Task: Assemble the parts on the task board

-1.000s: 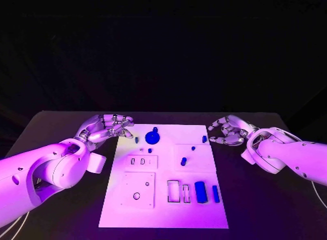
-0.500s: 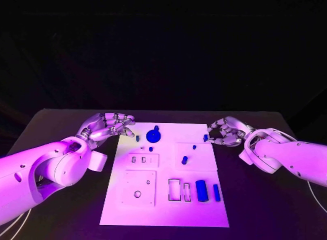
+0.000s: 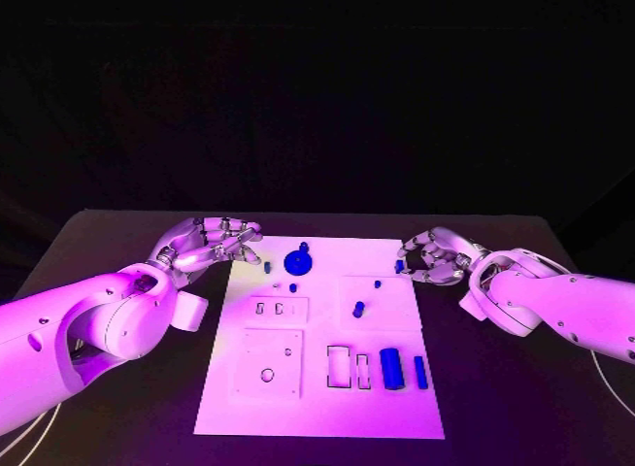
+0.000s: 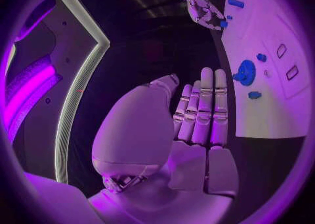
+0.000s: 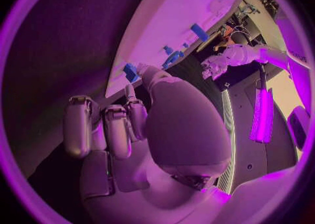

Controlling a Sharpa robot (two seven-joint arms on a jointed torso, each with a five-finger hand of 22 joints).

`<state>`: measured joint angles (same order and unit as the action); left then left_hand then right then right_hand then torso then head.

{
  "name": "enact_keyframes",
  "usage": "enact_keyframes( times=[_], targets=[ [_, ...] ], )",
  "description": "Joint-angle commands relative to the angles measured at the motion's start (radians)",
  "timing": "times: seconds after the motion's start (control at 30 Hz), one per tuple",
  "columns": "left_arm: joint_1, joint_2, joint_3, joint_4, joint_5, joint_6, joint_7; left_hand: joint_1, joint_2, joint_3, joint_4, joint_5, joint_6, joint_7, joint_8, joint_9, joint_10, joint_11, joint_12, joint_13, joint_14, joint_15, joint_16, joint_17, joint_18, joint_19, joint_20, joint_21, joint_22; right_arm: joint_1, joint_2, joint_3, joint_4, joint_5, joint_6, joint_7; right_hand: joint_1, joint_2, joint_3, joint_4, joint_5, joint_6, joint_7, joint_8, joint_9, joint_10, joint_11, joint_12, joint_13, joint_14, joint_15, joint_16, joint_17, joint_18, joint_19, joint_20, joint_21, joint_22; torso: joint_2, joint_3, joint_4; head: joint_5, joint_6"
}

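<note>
Right hand [image 3: 432,255] touches unlabelled blue part [image 3: 399,265]

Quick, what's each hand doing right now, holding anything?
Left hand: open, fingers extended, holding nothing, beside the task board.
Right hand: fingers curled near a small blue part; cannot tell if it grips it.

Blue parts [image 3: 389,369] on white task board [image 3: 317,413].

Right hand [image 5: 141,129]: fingers curled, thumb tip just beside a small blue part [image 5: 130,71] at the task board [image 5: 164,19] edge; contact unclear.
Task board: white, carries more blue parts.
Left hand [image 5: 213,65]: raised near the board's far-left corner.
</note>
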<state>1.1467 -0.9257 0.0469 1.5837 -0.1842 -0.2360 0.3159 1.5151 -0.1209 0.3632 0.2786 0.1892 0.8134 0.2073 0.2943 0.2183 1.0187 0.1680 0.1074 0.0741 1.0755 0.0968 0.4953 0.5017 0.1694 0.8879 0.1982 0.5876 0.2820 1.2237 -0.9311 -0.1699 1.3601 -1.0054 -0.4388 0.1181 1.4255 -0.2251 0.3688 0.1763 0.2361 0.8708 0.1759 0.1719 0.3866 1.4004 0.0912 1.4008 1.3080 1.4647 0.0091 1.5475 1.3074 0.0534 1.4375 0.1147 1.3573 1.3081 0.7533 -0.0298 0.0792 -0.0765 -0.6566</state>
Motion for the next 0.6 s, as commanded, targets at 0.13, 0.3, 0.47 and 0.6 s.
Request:
enact_keyframes(
  times=[0.13,0.3,0.47,0.6],
  targets=[
    [0.001,0.001,0.000,0.001,0.004,0.017,0.007,-0.002,-0.005,0.004,0.000,-0.005,-0.008,0.032,0.004,0.001,-0.003,0.004,-0.003,0.001,-0.007,0.002,0.005,0.001,0.011,-0.008,-0.002,0.005,0.002,-0.001,0.006,0.000,-0.005,-0.019,0.017,0.002,0.006,0.013,0.017,-0.004,0.007,0.021,-0.003,0.007,0.003,0.004,-0.004,0.006,0.067,0.089,0.005,0.001,0.194,0.001,0.002,0.004,0.004,0.104,-0.001,0.0001,0.0016,-0.002,0.000],
    [0.001,0.001,0.000,0.001,0.004,0.016,0.007,-0.002,-0.005,0.004,0.000,-0.005,-0.008,0.032,0.004,0.001,-0.003,0.004,-0.003,0.001,-0.007,0.002,0.005,0.001,0.011,-0.008,-0.002,0.005,0.002,-0.002,0.010,0.000,-0.013,-0.023,0.019,-0.004,0.007,0.022,0.033,-0.007,0.008,0.038,-0.007,0.013,0.004,0.010,-0.007,0.012,0.073,0.090,0.002,0.002,0.197,0.000,0.006,0.002,0.008,0.108,-0.001,0.0003,0.0014,-0.002,0.000],
    [0.001,0.001,0.000,0.000,0.004,0.017,0.006,-0.002,-0.005,0.004,0.000,-0.005,-0.008,0.032,0.004,0.001,-0.003,0.004,-0.003,0.001,-0.007,0.002,0.005,0.001,0.011,-0.008,-0.002,0.005,0.002,-0.002,0.016,0.000,-0.019,-0.031,0.022,-0.008,0.007,0.023,0.038,-0.010,0.007,0.043,-0.008,0.014,0.004,0.012,-0.009,0.014,0.075,0.091,0.001,0.002,0.199,-0.001,0.008,0.001,0.011,0.111,0.000,0.0012,-0.0001,0.000,0.000],
    [0.001,0.001,0.000,0.000,0.004,0.017,0.006,-0.002,-0.005,0.004,0.000,-0.005,-0.008,0.032,0.004,0.001,-0.003,0.004,-0.003,0.001,-0.007,0.002,0.005,0.001,0.011,-0.008,-0.002,0.005,0.002,-0.003,0.020,0.000,-0.021,-0.032,0.025,-0.009,0.007,0.023,0.039,-0.010,0.007,0.043,-0.008,0.015,0.004,0.013,-0.009,0.014,0.076,0.091,0.001,0.002,0.200,-0.001,0.009,0.001,0.012,0.112,0.000,0.0010,0.0003,0.000,0.000]
  ],
)
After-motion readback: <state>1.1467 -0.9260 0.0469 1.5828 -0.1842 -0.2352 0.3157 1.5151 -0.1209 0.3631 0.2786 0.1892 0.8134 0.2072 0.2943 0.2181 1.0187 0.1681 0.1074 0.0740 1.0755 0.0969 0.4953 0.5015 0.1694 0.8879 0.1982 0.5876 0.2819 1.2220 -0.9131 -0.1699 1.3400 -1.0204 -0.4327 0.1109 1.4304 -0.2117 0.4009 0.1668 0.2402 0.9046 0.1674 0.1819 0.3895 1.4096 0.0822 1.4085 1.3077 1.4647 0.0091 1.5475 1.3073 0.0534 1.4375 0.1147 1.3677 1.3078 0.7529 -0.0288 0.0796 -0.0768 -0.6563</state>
